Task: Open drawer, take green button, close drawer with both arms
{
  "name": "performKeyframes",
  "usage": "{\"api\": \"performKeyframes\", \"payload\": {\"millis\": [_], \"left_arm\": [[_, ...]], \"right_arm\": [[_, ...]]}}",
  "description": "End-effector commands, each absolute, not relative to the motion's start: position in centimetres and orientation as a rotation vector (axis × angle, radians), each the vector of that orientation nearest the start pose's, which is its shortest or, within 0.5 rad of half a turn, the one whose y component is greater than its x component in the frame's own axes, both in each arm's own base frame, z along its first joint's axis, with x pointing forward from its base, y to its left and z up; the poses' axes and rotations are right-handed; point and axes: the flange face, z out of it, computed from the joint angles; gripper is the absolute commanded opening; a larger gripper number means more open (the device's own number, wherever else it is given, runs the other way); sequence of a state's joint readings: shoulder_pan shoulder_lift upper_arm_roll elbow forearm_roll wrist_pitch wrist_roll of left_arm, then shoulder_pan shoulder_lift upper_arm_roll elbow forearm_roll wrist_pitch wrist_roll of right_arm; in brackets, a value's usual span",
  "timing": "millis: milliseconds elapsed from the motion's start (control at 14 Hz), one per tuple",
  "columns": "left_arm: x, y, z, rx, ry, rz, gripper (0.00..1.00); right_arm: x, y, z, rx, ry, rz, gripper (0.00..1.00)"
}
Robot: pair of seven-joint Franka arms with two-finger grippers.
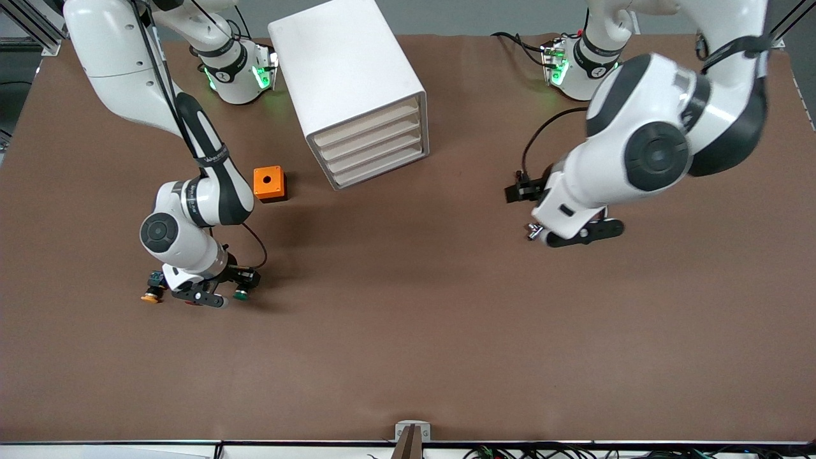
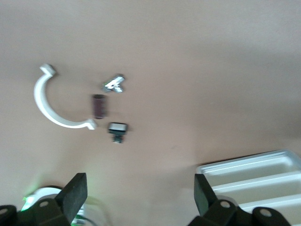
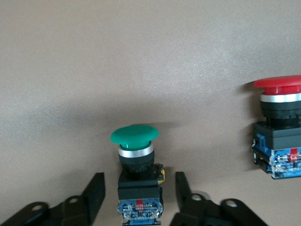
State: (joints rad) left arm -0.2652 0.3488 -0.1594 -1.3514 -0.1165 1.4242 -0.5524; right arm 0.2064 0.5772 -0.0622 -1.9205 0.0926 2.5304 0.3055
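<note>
While the cabinet stands at the robots' edge of the table with all four cream fronts flush, the drawer, lowest of the stack, is shut.

Item, button: green cap, black-and-blue body, lying on the table toward the right arm's end, nearer to the front camera than the cabinet. In the right wrist view it sits between the two fingers with a gap on each side, so nothing grips it.

Item, right gripper: low over the table at the green button, fingers parted and holding nothing.

Item, red button: red cap, same kind of body, on the table just beside the green one and clear of the fingers.

Item, orange-capped button: on the table near the right gripper, toward the right arm's end of the table from it.

Item, orange box: square, with a round hole in its top, on the table between the cabinet and the right arm's end.

Item, left gripper: up in the air over the small parts on the table toward the left arm's end, this arm moving; fingers spread wide, nothing between them.

Item, small parts seen in the left wrist view: a white curved clip, a dark short cylinder, a metal piece and a small dark block, lying close together on the table, apart from one another. The cabinet's drawer fronts show at that view's edge.
</note>
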Motion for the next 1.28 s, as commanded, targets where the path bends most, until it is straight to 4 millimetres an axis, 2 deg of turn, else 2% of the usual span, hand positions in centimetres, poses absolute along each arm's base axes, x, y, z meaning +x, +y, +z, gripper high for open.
{"api": "performKeyframes", "payload": {"millis": [0,71,214,356,499,712,926,1140,1211], "left_arm": [[54.4,-21.7,51.7,-3.075,-0.073,0.484,1.00],[53.9,-19.5,52.2,-3.087,-0.043,0.469,1.00],[52.5,-16.3,53.5,-3.107,0.079,0.435,1.00],[51.4,-11.5,54.7,-3.133,0.096,0.378,1.00],[50.0,-6.1,55.8,-3.170,0.099,0.312,1.00],[48.9,0.3,58.1,-3.222,0.053,0.150,1.00],[50.1,3.8,61.0,-3.195,-0.039,-0.036,1.00],[52.2,5.0,64.6,-3.160,-0.068,-0.166,1.00],[53.0,5.0,65.0,-3.155,-0.071,-0.183,1.00]], "right_arm": [[61.8,9.3,19.7,-3.083,0.373,-0.056,1.00],[61.8,9.3,19.7,-3.083,0.373,-0.056,1.00],[61.7,9.4,19.7,-3.085,0.371,-0.047,1.00],[61.6,10.3,20.3,-3.082,0.378,-0.038,1.00],[61.4,10.9,22.2,-3.084,0.365,-0.001,1.00],[61.3,11.0,26.5,-3.084,0.347,0.069,1.00],[60.8,10.3,30.8,-3.092,0.329,0.137,1.00],[60.8,9.9,34.7,-3.096,0.316,0.186,1.00],[61.1,9.6,35.8,-3.105,0.292,0.207,1.00]]}}
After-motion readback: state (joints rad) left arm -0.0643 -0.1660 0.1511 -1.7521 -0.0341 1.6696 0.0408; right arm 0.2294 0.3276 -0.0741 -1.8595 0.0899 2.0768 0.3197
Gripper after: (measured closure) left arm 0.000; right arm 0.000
